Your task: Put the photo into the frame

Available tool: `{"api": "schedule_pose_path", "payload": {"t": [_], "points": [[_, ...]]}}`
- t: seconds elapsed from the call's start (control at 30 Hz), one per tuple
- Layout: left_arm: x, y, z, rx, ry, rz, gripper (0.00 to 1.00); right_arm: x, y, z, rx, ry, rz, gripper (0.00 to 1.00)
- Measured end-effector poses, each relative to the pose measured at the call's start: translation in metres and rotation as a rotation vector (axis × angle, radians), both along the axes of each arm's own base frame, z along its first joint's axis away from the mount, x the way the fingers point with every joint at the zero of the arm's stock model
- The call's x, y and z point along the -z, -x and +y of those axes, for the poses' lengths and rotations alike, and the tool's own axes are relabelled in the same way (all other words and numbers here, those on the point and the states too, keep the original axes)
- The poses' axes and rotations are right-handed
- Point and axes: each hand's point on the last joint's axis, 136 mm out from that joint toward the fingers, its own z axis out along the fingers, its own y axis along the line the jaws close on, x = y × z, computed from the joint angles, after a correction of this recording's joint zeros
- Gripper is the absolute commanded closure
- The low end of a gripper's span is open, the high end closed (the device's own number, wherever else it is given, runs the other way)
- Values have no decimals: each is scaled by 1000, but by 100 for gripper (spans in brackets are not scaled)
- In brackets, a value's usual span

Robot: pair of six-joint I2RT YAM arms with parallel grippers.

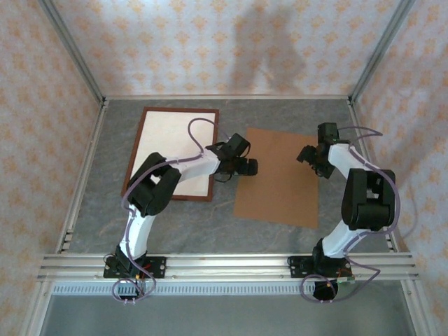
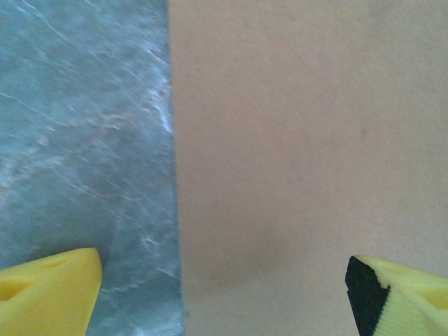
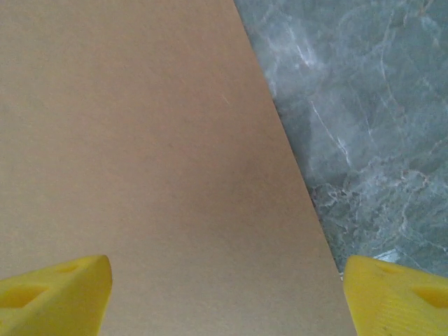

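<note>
The frame [image 1: 136,147] lies flat on the grey marbled table [image 1: 210,227] in the upper left of the top view, its thin reddish-brown moulding around a cream surface [image 1: 171,136]. To its right, just apart from it, lies a plain brown backing board [image 1: 280,192], slightly turned, taking up the centre-right of the tabletop. The left arm [image 1: 150,189] rises from the lower left and stretches across the frame's lower half, hiding part of the right-hand moulding and the cream surface under it; a pale lilac cable [image 1: 198,133] loops over the frame above the arm. The left gripper [image 1: 250,166] hangs over the board's left edge. In its wrist view the two yellow fingers [image 2: 49,290] sit in the bottom corners, spread wide with nothing between them, one over marble and one over board, the board's edge running top to bottom between them. The right arm [image 1: 364,199] stands at the right side, and the right gripper [image 1: 306,155] hangs over the board's upper right part. Its yellow fingers [image 3: 56,294] are likewise far apart and hold nothing, with the board's right edge slanting down toward the right finger. Patterned wallpaper [image 1: 210,42] lines the walls around the table, and an aluminium rail [image 1: 224,266] carries both arm bases along the bottom.
</note>
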Motion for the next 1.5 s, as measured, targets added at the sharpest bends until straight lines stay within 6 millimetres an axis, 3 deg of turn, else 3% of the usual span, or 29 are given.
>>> {"api": "schedule_pose_path", "payload": {"t": [0.23, 0.47, 1.2, 1.33, 1.5], "points": [[-7, 18, -23, 57, -6, 9, 11, 21, 10, -2, -2, 16, 81, 13], [-1, 16, -26, 58, -16, 18, 10, 33, 15, 0, -5, -1, 106, 14], [0, 20, -2, 14, -72, -31, 10, 33, 16, 0, -7, -5, 86, 18], [-4, 25, 8, -1, -79, -43, 10, 31, 16, 1, -7, -21, 72, 21], [-11, 19, 10, -18, -71, -74, 10, 30, 16, 2, -13, -26, 66, 24]]}}
